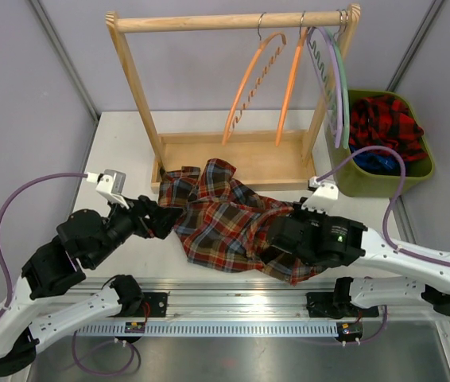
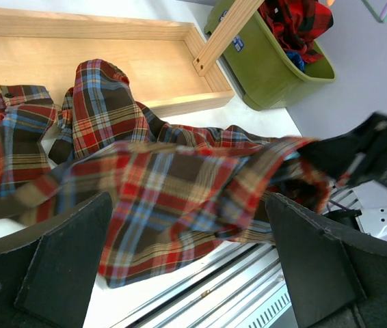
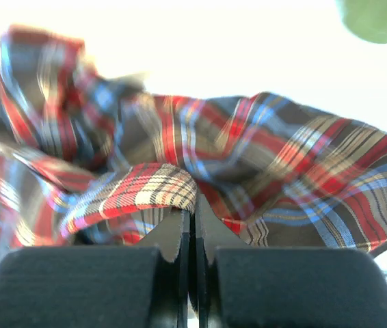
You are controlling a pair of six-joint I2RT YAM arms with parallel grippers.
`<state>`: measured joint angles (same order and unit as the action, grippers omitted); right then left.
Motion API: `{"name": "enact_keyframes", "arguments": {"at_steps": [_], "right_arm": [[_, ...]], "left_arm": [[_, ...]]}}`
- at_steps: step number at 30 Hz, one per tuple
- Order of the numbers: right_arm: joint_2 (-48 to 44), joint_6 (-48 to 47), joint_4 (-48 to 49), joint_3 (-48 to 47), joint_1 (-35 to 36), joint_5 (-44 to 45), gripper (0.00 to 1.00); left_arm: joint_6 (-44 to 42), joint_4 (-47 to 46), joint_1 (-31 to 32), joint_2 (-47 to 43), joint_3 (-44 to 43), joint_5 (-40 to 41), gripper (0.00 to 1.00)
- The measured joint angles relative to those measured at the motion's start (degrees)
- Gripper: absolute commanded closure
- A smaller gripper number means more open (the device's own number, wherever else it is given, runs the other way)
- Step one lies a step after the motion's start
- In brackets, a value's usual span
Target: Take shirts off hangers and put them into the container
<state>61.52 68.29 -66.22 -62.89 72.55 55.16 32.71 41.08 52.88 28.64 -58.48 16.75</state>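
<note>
The brown, navy and orange-red tartan shirt [image 1: 221, 219] lies crumpled on the table in front of the rack. My right gripper [image 1: 271, 236] is shut on a raised fold of it [image 3: 145, 191], the jaws pressed together at the cloth [image 3: 193, 205]. Open at the shirt's left edge is my left gripper [image 1: 161, 219]; its fingers [image 2: 70, 260] stand wide, with the cloth [image 2: 152, 184] just beyond them. The red-and-black shirt [image 1: 384, 119] lies in the olive-green container [image 1: 366, 181] at the right. Bare orange [image 1: 249, 79], green and lilac hangers [image 1: 338, 87] hang on the rail.
The wooden rack [image 1: 233, 21] stands behind the shirt, its shallow tray [image 1: 241, 159] partly covered by a sleeve. Blue cloth [image 1: 380, 163] shows in the container under the red shirt. A metal rail [image 1: 233, 306] runs along the table's near edge.
</note>
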Motion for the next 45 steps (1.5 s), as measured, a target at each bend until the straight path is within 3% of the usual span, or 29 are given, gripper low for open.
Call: {"name": "enact_keyframes", "arguments": {"at_steps": [4, 10, 17, 28, 33, 38, 45], "right_arm": [[0.02, 8.15, -7.02, -5.31, 0.07, 6.4, 1.0], [0.76, 10.69, -9.92, -11.47, -0.72, 14.62, 1.0], [-1.77, 9.75, -10.36, -12.63, -10.64, 17.9, 1.0], [-16.26, 1.86, -11.69, -14.03, -19.76, 20.35, 1.0], [-16.13, -9.84, -10.84, -16.48, -20.39, 23.26, 1.0], [-15.39, -24.61, -3.82, -16.59, -22.47, 23.32, 1.0], [-10.36, -39.65, 6.67, -16.59, -33.88, 11.21, 1.0]], "left_arm": [[0.0, 0.09, 0.0, 1.11, -0.04, 0.0, 0.01], [0.0, 0.9, 0.0, 3.52, -1.73, -0.04, 0.01], [0.2, 1.31, 0.0, 5.27, -3.28, -0.66, 0.01], [0.39, -0.15, 0.0, 9.86, -3.8, -3.72, 0.01], [0.59, -1.16, 0.0, 10.6, -4.33, -5.07, 0.01], [0.83, -1.84, 0.0, 10.36, -4.48, -5.7, 0.01], [1.18, -2.25, 0.02, 10.29, -4.48, -6.8, 0.01]]}}
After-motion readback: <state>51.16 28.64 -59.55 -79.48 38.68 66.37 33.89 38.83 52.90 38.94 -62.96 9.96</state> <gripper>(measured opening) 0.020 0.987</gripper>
